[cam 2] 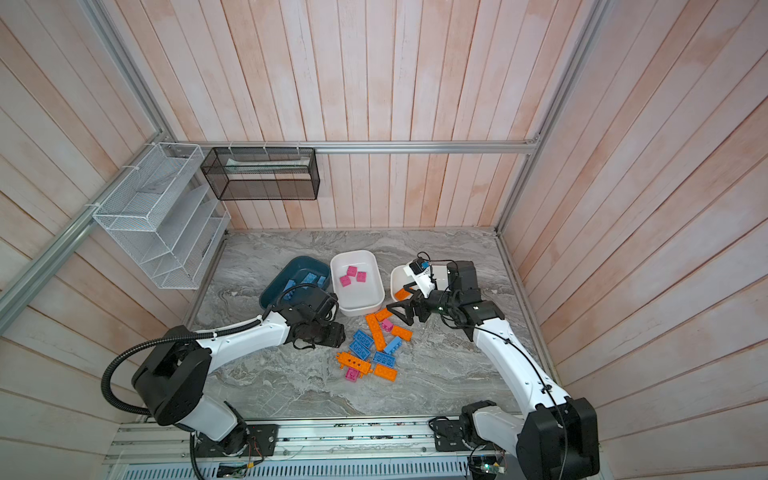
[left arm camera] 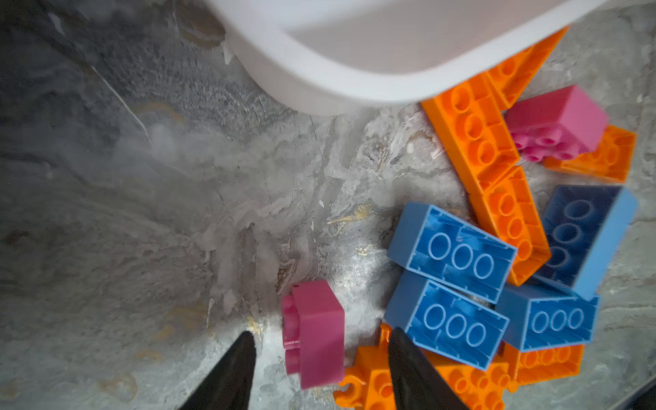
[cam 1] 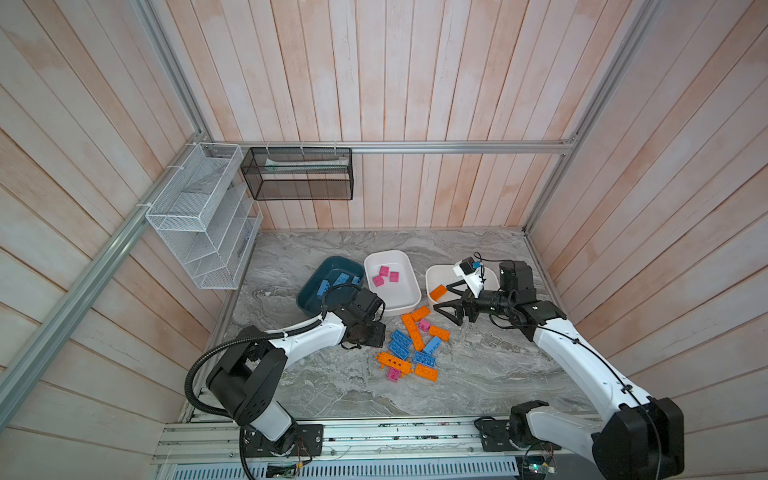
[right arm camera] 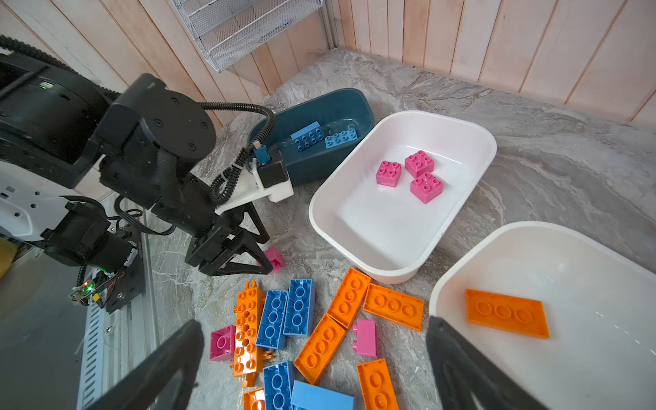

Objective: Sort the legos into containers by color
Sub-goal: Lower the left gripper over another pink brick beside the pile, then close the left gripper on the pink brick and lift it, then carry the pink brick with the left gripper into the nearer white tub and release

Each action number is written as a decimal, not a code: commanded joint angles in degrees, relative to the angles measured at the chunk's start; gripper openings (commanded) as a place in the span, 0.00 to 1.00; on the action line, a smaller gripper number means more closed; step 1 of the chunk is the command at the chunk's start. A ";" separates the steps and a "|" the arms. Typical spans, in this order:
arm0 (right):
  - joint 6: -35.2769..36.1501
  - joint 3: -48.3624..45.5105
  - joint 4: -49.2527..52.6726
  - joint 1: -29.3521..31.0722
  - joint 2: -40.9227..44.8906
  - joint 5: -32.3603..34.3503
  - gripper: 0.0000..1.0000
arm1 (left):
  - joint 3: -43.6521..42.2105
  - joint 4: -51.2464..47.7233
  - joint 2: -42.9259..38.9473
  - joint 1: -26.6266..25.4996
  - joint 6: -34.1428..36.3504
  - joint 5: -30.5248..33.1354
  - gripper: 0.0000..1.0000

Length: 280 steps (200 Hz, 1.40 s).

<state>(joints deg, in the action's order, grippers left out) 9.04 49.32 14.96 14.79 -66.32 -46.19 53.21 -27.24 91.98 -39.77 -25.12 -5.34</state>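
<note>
My left gripper (left arm camera: 322,334) points down at the marble, open, its fingers astride a pink brick (left arm camera: 319,316) lying on its side, with a gap on each side. The right wrist view shows the same gripper (right arm camera: 261,257) and brick (right arm camera: 276,258). Beside them lies a pile of loose legos (cam 1: 415,345): blue, orange and pink, with a long orange bar (cam 1: 395,363). The teal tub (cam 1: 311,291) holds blue bricks (cam 1: 338,280). The middle white tub (cam 1: 409,297) holds three pink bricks (cam 1: 386,275). The right white tub (cam 1: 432,274) holds an orange brick (cam 1: 438,292). My right gripper (cam 1: 444,299) hovers open and empty by that tub.
A white wire-mesh rack (cam 1: 199,216) and a black mesh basket (cam 1: 299,174) hang on the back-left walls. Wooden walls close in the marble table on three sides. An aluminium rail (cam 1: 374,436) runs along the front edge, where both arm bases sit.
</note>
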 commanded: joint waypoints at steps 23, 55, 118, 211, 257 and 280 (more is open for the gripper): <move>0.20 -0.55 0.25 -0.02 0.76 -0.17 0.98 | -0.21 1.57 2.83 0.07 3.16 1.07 0.47; 0.44 -0.45 0.47 -0.02 0.84 0.03 0.98 | -0.03 0.04 1.94 0.04 3.94 1.85 0.27; 0.81 0.31 0.38 -0.11 1.05 0.69 0.98 | 11.47 -10.84 -1.27 0.79 8.28 5.01 0.22; 0.19 0.43 -2.13 -1.15 1.27 1.59 0.98 | 34.84 -3.89 14.83 7.32 27.74 11.61 0.25; 0.20 0.60 -2.74 -1.54 0.89 1.39 0.98 | 41.29 5.25 25.17 8.45 38.12 17.49 0.25; 0.32 0.78 -2.85 -1.69 0.54 1.37 0.98 | 44.28 7.94 29.81 8.68 41.41 21.26 0.26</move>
<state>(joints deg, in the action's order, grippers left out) 9.19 49.32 12.99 13.47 -66.08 -44.88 93.62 -25.08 118.24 -31.29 9.65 10.44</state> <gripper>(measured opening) 0.981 0.267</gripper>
